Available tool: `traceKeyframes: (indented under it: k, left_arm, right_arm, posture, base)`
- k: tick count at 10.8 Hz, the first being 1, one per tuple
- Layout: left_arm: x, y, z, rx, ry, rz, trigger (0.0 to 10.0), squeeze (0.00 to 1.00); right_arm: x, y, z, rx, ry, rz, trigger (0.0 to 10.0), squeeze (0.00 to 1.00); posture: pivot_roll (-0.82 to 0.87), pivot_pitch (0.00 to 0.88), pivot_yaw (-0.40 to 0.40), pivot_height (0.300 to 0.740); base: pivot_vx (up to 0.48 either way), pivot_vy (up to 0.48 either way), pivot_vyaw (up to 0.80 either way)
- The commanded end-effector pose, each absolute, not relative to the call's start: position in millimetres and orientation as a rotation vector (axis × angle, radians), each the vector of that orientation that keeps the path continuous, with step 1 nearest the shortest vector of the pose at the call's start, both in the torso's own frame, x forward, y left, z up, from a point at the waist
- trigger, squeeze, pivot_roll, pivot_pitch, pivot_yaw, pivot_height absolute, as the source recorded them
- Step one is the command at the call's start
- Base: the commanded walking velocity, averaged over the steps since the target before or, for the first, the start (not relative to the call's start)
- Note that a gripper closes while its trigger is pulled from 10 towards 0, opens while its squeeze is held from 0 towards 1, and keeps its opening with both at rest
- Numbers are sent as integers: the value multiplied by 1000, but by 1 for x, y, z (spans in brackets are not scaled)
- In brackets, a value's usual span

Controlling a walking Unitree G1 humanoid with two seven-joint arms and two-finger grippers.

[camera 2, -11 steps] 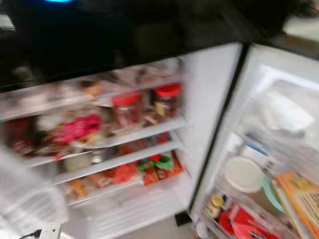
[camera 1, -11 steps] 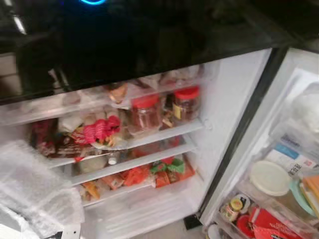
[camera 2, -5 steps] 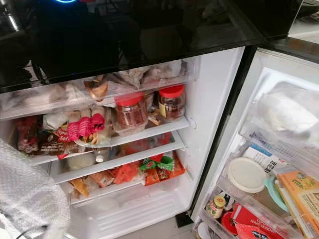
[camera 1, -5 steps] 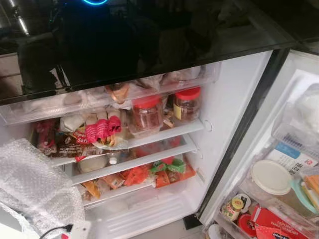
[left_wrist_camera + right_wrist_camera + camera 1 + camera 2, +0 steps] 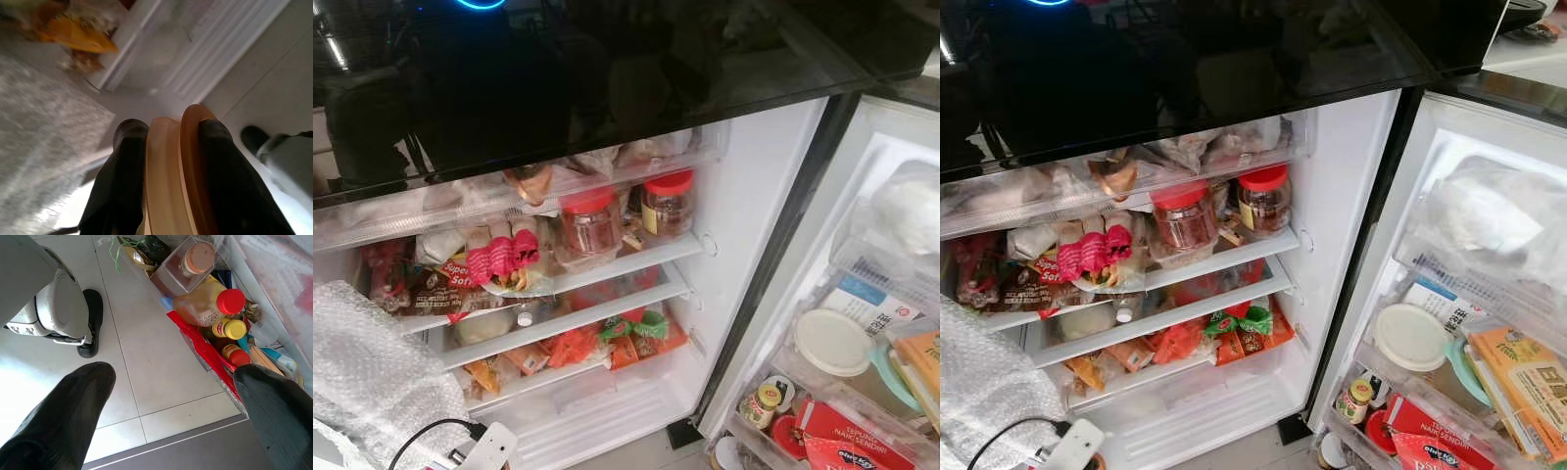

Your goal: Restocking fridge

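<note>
Fridge (image 5: 744, 225): drifted slightly toward 9 o'clock; camera shift. Left gripper (image 5: 166, 147): clamped on orange disc (image 5: 188, 161), undelivered. Right gripper (image 5: 171, 406): spread, empty, over floor (image 5: 142, 347).

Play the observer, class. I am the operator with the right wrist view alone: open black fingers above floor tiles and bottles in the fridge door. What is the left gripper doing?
Observer: The left gripper is shut on a pale orange disc-shaped item, held edge-on between its fingers.
Operator: What stands inside the white fridge?
Observer: Two clear jars with red lids stand side by side on the upper shelf.
Operator: Anything else near the robot?
Observer: A sheet of clear bubble wrap sits low at the robot's left, in front of the lower shelves.
</note>
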State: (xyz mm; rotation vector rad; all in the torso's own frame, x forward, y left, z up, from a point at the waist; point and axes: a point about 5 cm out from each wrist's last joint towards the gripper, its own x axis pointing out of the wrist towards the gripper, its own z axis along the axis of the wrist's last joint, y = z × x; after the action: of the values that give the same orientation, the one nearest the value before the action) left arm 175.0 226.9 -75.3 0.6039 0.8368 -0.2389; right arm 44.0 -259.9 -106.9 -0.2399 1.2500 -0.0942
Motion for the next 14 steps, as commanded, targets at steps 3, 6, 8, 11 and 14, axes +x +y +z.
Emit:
traceKeyframes:
  k: [3,6,8,11,14]
  left_arm:
    - [178,234,-69,650,736,-127,10000,0]
    - [257,216,-12,282,370,14,10000,0]
    - [260,209,-16,-76,410,17,10000,0]
    - [254,200,-24,-444,470,-78,10000,0]
    - [263,192,-13,-547,373,-129,10000,0]
  right_arm:
    - [43,-260,-107,-246,1254,-83,10000,0]
    - [44,-261,-107,-248,1255,-81,10000,0]
    - [44,-261,-107,-250,1255,-80,10000,0]
    - [44,-261,-106,-250,1255,-80,10000,0]
    - [46,-262,-106,-248,1248,-78,10000,0]
  posture:
    - [-183,0,13,740]
    - [-176,2,7,740]
    - [-175,2,6,740]
    - [-174,1,4,740]
    - [-168,2,-7,740]
  base:
    - [0,0,0]
    - [0,0,0]
    - [0,0,0]
    - [0,0,0]
    - [0,0,0]
